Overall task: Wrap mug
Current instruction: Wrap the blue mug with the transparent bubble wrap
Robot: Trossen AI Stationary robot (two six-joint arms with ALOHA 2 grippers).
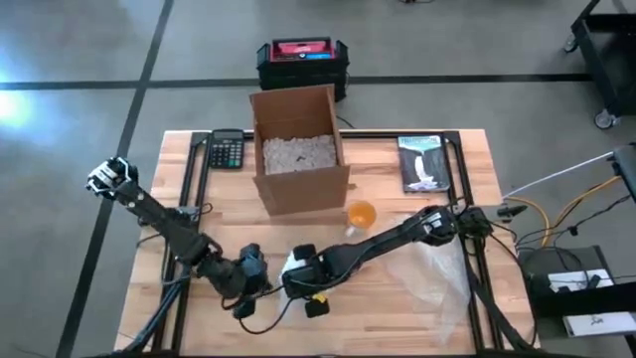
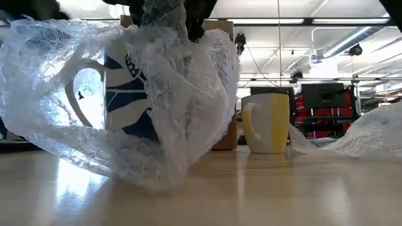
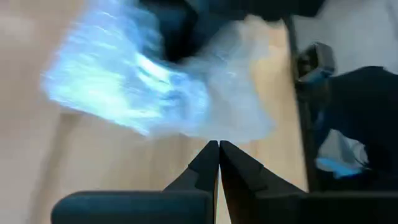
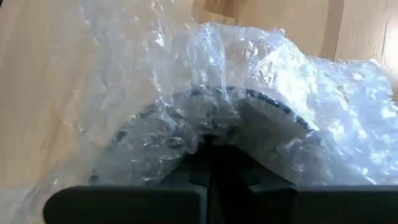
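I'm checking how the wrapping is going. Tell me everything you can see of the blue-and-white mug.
The blue-and-white mug stands upright on the front-middle part of the table, white with dark blue markings, its looped handle showing through the wrap. Clear bubble wrap drapes over it and gathers in a bunch above its rim, trailing onto the wood below. The right gripper is shut on the wrap at the mug's rim. The left gripper, shut, sits just beside the bundle.

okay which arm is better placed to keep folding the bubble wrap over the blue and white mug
Right, probably. The right hand is shut on the bubble wrap directly over the mug. The left hand is shut and empty, just short of the wrap.
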